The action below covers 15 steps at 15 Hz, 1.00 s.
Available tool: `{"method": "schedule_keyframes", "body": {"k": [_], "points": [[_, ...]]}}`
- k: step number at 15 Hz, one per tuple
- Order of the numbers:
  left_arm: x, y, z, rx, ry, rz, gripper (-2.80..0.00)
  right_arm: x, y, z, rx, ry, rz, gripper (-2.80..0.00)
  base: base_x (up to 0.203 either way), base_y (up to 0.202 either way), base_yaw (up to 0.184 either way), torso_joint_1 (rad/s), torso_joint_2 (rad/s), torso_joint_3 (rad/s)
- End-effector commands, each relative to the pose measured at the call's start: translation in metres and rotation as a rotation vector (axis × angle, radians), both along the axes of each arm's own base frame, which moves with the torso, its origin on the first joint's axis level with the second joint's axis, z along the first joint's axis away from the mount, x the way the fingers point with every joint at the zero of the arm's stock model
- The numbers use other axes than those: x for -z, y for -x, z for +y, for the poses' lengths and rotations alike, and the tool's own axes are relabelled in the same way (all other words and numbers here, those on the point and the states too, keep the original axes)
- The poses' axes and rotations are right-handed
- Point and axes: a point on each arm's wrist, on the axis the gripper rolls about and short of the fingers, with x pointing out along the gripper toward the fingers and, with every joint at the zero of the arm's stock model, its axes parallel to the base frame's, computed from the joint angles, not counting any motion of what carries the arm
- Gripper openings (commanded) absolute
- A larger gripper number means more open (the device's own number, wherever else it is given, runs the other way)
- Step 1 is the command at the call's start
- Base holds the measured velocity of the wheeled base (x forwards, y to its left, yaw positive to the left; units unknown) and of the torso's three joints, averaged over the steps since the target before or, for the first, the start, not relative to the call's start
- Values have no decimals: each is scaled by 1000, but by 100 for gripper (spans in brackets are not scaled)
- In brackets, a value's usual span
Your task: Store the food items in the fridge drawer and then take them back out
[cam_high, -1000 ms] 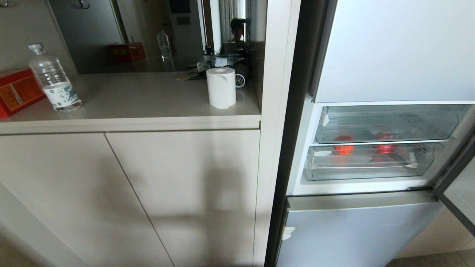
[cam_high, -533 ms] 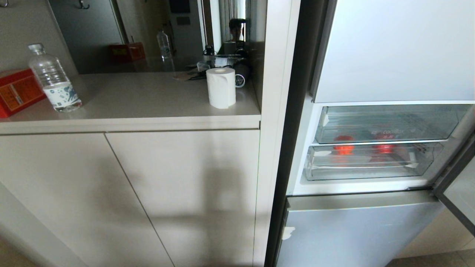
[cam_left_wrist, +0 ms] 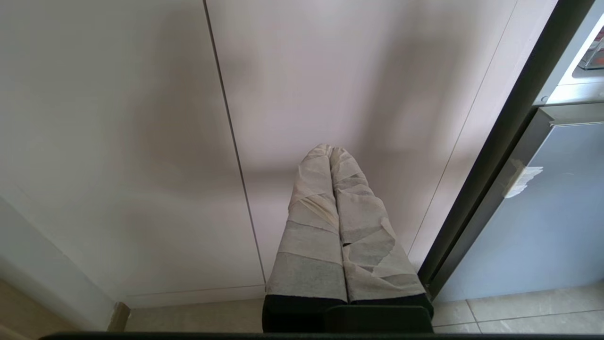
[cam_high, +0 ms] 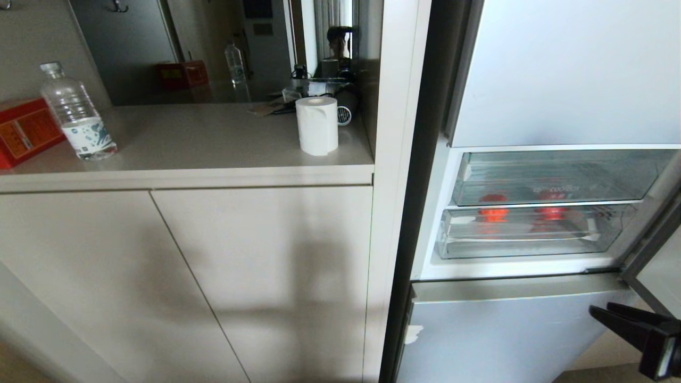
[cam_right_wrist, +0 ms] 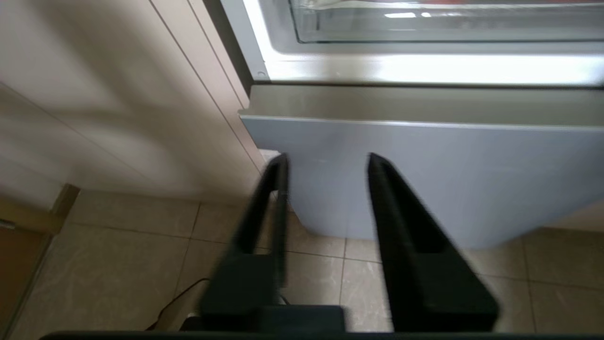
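Right jaws [cam_right_wrist: 325,189]: black, spread, empty, facing the pale blue lower door panel [cam_right_wrist: 424,174] of my fridge [cam_high: 564,74].

Left jaws [cam_left_wrist: 330,156]: tape-wrapped, pressed together, parked before the beige cupboard doors [cam_left_wrist: 141,118].

Wide clear-plastic fridge drawer [cam_high: 532,234]: at twelve o'clock above the right jaws, shut, holding two round red food items [cam_high: 493,214].

Handling note: I judge the drawer comes first; rise level to its front lip, hook centrally, draw straight out.

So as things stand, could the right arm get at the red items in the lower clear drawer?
Probably not directly. The right gripper is open and empty before the lower door panel, below the fridge drawer, whose clear front still shuts in the red food items; the drawer needs pulling out first.
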Motion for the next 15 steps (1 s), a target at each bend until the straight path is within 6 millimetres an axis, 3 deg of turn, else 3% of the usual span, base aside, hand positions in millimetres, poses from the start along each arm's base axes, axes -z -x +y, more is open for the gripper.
{"method": "schedule_keyframes", "body": {"k": [1, 5, 9, 12, 15], "points": [[0, 0, 0, 0, 0, 2, -280, 24, -48, 10, -52, 3, 98, 0, 0, 0, 0, 0, 0, 0], [0, 0, 0, 0, 0, 2, -280, 53, -105, 40, -139, 14, 89, 0, 0, 0, 0, 0, 0, 0], [0, 0, 0, 0, 0, 2, -280, 88, -164, 65, -140, 16, -63, 0, 0, 0, 0, 0, 0, 0], [0, 0, 0, 0, 0, 2, -280, 91, -186, 72, -111, 10, -168, 0, 0, 0, 0, 0, 0, 0], [0, 0, 0, 0, 0, 2, -280, 86, -196, 63, -75, 21, -203, 0, 0, 0, 0, 0, 0, 0]]}}
